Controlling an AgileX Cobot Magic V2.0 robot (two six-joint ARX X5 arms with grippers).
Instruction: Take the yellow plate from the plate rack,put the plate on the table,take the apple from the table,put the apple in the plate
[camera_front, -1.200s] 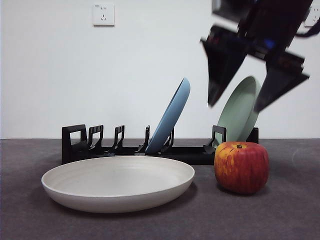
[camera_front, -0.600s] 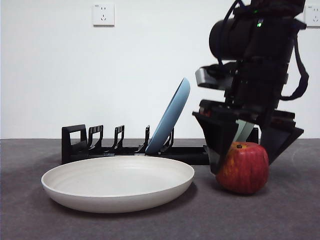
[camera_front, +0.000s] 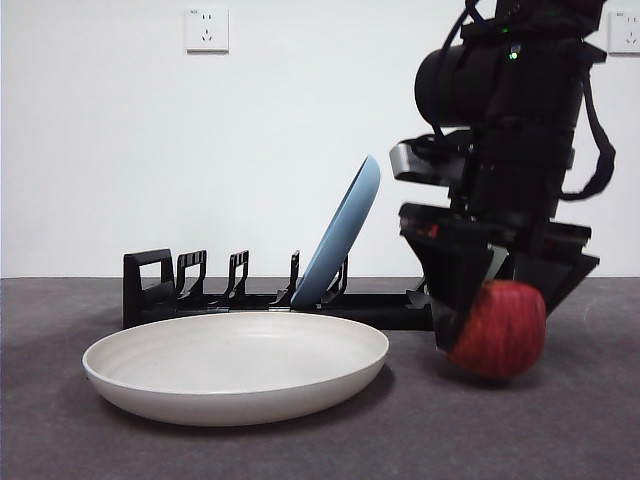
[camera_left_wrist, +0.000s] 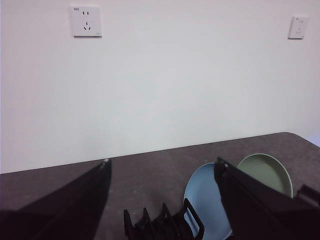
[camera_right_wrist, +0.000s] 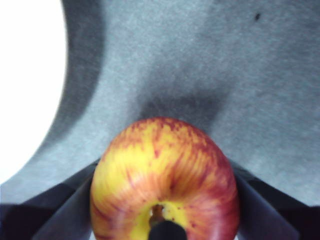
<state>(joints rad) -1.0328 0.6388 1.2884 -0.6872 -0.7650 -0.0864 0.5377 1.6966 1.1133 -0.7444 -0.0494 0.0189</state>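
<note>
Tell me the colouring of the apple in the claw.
The apple is red, streaked with yellow-orange around the stem; the right wrist view shows it best.

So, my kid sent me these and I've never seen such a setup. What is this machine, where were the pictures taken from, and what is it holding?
It is a two-armed table robot. One picture looks level across the table; the other two come from cameras on each wrist. The right end effector is shut on the apple, seen from above in its wrist picture. The cream yellow plate lies flat on the table. Behind it the plate rack holds a blue plate and a green plate. The left end effector waits, open, holding nothing.
</note>
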